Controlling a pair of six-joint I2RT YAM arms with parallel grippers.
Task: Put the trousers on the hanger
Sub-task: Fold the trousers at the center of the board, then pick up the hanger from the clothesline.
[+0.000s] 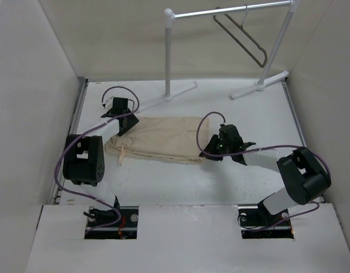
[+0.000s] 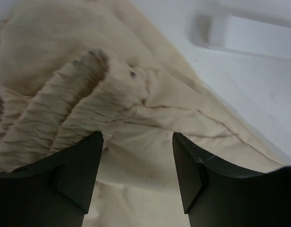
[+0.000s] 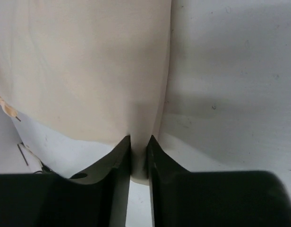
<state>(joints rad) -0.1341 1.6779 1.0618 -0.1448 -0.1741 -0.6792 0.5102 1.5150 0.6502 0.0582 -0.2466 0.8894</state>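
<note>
The beige trousers (image 1: 161,138) lie folded flat on the white table between the two arms. My left gripper (image 1: 126,122) is open just above the gathered waist end (image 2: 89,94), its jaws apart with cloth below them. My right gripper (image 1: 212,149) is shut on the right edge of the trousers (image 3: 89,71), a fold of cloth pinched between its fingers. The dark hanger (image 1: 243,34) hangs by its hook from the white rail at the back right.
The white garment rail (image 1: 226,11) stands at the back on two feet (image 1: 260,85). White walls enclose the table on the left, back and right. A rail foot shows in the left wrist view (image 2: 249,35).
</note>
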